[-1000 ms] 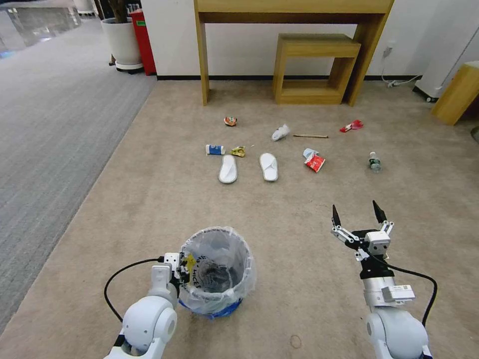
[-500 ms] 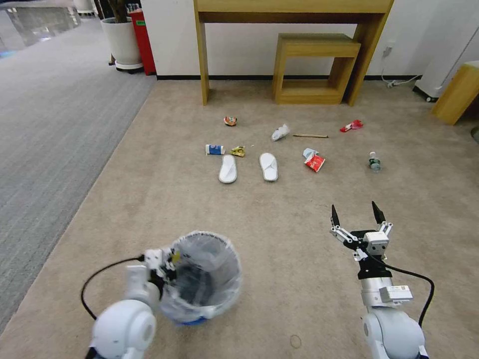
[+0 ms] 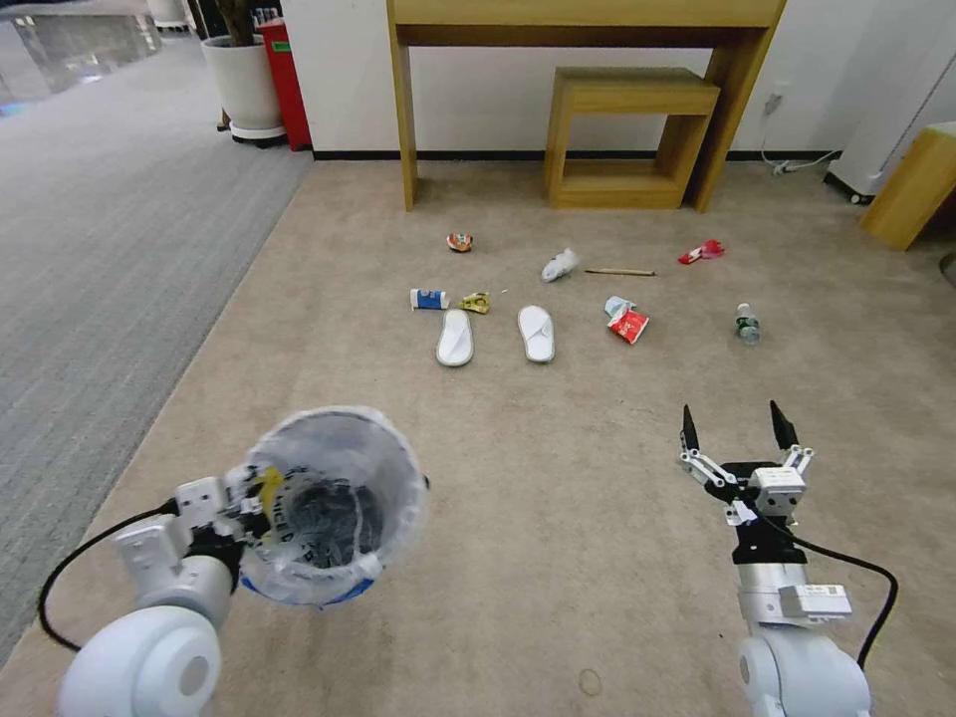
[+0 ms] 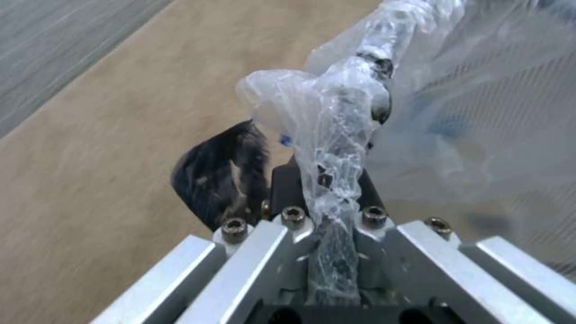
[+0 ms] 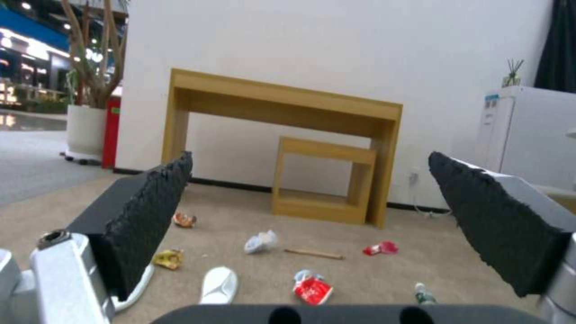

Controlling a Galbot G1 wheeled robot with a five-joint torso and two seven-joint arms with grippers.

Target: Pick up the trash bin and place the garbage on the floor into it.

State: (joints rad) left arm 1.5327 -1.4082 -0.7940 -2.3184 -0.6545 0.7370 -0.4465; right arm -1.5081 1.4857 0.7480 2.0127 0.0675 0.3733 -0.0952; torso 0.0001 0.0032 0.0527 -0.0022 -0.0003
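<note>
Two end effectors show in the head view, one low at each side. The left end effector is clenched on the near rim of the trash bin, which tilts with its mouth up toward the camera, its clear liner crinkled over the rim and a strip of blue body showing underneath; it looks raised off the floor, though the gap beneath it cannot be made out for certain. In the left wrist view the left end effector pinches a bunched fold of that liner together with the rim, and the bin's wall spreads away just past the fingers. The right end effector hangs released over bare beige carpet, well apart from the bin, its two dark fingers spread wide and pointing toward the garbage. That litter lies scattered farther out on the floor, between the end effectors and a wooden table against the wall: two white slippers side by side, a blue cup and a yellow wrapper beside them, a red carton, a white tissue, a wooden stick, a red wrapper and a clear bottle. In the right wrist view the open right end effector frames the same litter, a slipper nearest.
</note>
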